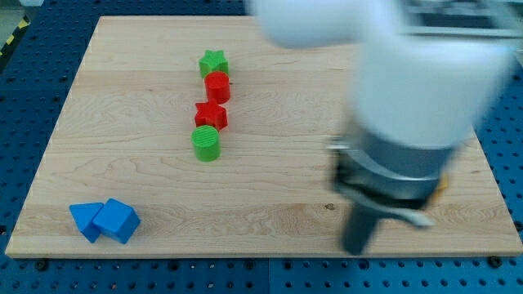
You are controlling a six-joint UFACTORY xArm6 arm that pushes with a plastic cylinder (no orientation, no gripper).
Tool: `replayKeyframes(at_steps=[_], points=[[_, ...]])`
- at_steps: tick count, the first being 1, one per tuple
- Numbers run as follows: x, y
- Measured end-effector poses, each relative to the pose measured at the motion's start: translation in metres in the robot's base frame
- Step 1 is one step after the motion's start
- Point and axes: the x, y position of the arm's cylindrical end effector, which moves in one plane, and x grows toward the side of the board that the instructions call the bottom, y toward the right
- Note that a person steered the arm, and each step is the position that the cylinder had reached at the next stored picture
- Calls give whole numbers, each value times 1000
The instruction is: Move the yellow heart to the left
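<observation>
My tip (356, 250) sweeps low over the surface (270, 204) near right — blurred arm above hides any yellow heart. Green star (212, 62), red blocks, green cylinder (207, 143) stand left of centre.

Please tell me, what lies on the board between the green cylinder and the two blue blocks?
Nothing: in the camera view, only bare wood separates the green cylinder from the two blue blocks.

Yellow heart (442, 185): one item, almost wholly hidden behind my arm (417, 98). Only a thin yellow-orange sliver shows at the arm's right edge. I cannot make out its shape or pose. Position: above and to the view's right of my tip (357, 249), apart from it.
</observation>
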Motion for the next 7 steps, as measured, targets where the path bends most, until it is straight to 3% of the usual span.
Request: replayKeyframes(at_steps=[1, 2, 3, 4, 7], points=[[-10, 125], [-76, 193], [-100, 193], [-67, 188], [-94, 68]])
